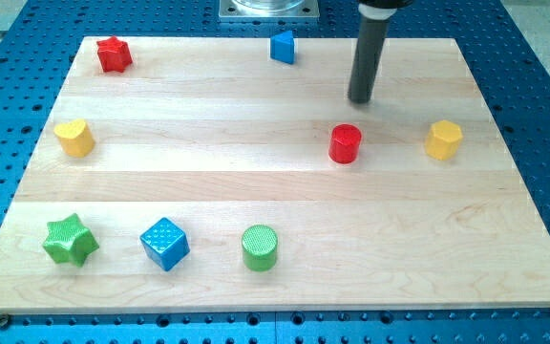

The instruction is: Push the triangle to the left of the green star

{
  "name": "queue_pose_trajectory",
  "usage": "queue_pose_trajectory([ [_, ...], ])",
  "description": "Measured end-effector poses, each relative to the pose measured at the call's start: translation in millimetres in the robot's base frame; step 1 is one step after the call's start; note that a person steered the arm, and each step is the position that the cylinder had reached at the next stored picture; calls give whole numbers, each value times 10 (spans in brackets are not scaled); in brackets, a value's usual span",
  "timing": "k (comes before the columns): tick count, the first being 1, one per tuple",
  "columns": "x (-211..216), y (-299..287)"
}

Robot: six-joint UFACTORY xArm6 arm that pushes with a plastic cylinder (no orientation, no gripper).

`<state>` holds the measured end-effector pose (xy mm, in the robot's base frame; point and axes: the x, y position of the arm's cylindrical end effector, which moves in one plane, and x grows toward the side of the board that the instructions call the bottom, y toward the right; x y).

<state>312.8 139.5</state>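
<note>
The blue triangle [283, 46] sits near the view's top edge of the wooden board, a little right of centre. The green star [70, 239] lies at the view's bottom left corner. My tip [359, 98] is the end of a dark rod coming down from the view's top. It stands to the right of and below the blue triangle, apart from it, and just above the red cylinder [346, 143].
A red star [114, 54] is at top left. A yellow heart-like block [74, 137] is at left. A blue cube [164, 243] and a green cylinder [260, 247] lie right of the green star. A yellow hexagon [443, 139] is at right.
</note>
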Motion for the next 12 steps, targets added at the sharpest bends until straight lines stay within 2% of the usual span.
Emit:
queue_pose_trajectory([
  [1, -345, 250],
  [2, -780, 213],
  [3, -1067, -107],
  [5, -1088, -1068],
  [6, -766, -1565],
  [7, -269, -1997],
  [8, -124, -2222],
  [9, -329, -2161],
  [10, -364, -2493],
  [12, 92, -2996],
])
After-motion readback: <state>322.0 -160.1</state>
